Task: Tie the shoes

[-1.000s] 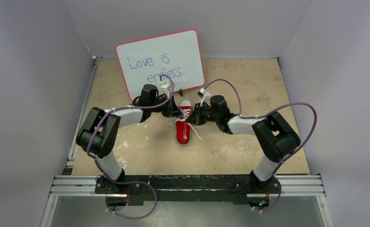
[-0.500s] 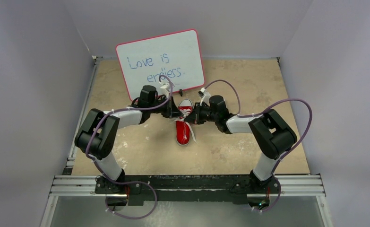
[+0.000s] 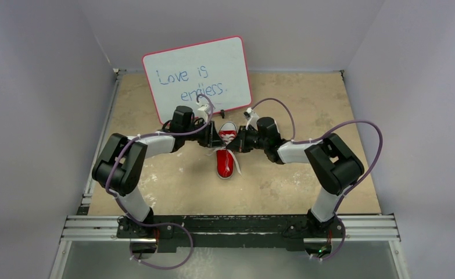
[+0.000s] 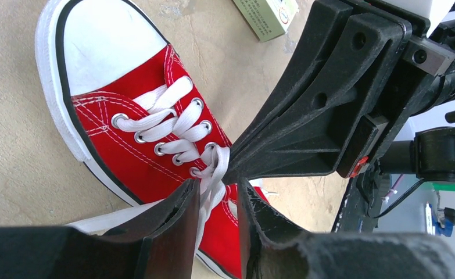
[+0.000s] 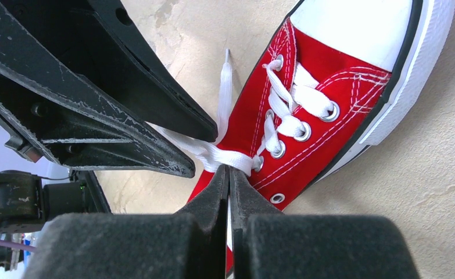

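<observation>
A: What is the right gripper doing?

B: Its fingers are pressed together on the laces, right by the top eyelets. A white strip shows between the pads.

A: And the left gripper?

B: Its fingers are slightly parted. A strand of lace runs through the gap, and the gap looks wider than the strand. The two sets of tips almost meet over the laces.

A: Where is the sneaker?

B: It sits flat on the table, about mid-width, between the two wrists. Its long axis runs near to far, a touch off straight, with the white toe cap towards the whiteboard and the heel towards the arm bases. One loose lace end lies on the table beside the shoe.

A: How much room is there around it?

B: It is tight at the far end, with the whiteboard near the toe and a small box lying to the right of the toe. Bare tabletop lies left and right behind the elbows, and the side walls are well apart from the arms. More bare surface lies between the heel and the metal rail at the near edge.
</observation>
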You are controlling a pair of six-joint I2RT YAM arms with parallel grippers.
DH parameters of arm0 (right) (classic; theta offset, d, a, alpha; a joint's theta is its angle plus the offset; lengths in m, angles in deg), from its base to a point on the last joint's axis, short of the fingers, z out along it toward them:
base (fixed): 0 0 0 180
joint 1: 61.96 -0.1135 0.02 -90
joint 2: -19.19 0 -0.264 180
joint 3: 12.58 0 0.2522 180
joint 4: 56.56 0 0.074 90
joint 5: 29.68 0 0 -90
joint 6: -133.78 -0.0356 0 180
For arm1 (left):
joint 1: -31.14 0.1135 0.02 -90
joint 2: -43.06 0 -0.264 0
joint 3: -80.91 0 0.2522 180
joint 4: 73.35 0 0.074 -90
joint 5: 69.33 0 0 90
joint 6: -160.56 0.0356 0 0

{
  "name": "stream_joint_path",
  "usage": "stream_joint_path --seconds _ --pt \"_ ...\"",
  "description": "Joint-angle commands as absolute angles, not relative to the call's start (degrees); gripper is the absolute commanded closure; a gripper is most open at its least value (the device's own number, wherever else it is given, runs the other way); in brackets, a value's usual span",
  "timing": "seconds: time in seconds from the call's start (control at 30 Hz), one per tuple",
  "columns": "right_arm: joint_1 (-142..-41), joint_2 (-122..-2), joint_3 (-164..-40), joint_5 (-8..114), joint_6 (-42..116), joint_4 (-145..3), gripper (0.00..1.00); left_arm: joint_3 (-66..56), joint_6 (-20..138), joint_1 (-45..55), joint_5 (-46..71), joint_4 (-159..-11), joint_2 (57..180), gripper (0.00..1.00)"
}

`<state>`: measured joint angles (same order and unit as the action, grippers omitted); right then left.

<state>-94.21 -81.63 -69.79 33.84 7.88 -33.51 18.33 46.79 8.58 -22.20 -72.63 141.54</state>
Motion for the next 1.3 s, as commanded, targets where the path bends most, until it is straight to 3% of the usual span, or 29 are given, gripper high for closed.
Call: stream_joint_path --seconds 0.0,0.27,0.37,0.53,0.87,1.07,1.27 --pt "-94.4 -81.87 -71.78 34.23 7.83 -32.32 1.0 17.84 49.3 8.22 -24.01 -72.08 141.68 0.7" --pt "-94.44 -82.15 -71.93 33.86 7.52 -32.01 1.0 17.17 53.31 6.9 -21.22 -75.95 142.63 0.71" --pt "-94.4 -82.15 -72.04 33.61 7.48 -32.08 1.0 16.7 53.26 6.84 -19.75 -75.77 142.81 0.82" --pt "-94.39 -82.24 -72.21 33.25 7.77 -32.16 1.0 15.83 53.21 6.56 -16.5 -75.14 142.8 0.9" --pt "-94.43 -82.24 -72.41 32.57 8.38 -32.61 1.0 14.87 52.46 5.53 -17.07 -73.56 144.43 0.77" --pt "-94.39 -81.18 -72.23 32.09 8.62 -33.53 1.0 15.02 52.2 5.14 -14.71 -73.14 144.37 0.92" --pt "-93.87 -71.33 -73.41 33.53 15.58 -45.65 0.62 15.36 52.8 4.46 -11.04 -72.8 143.04 0.99"
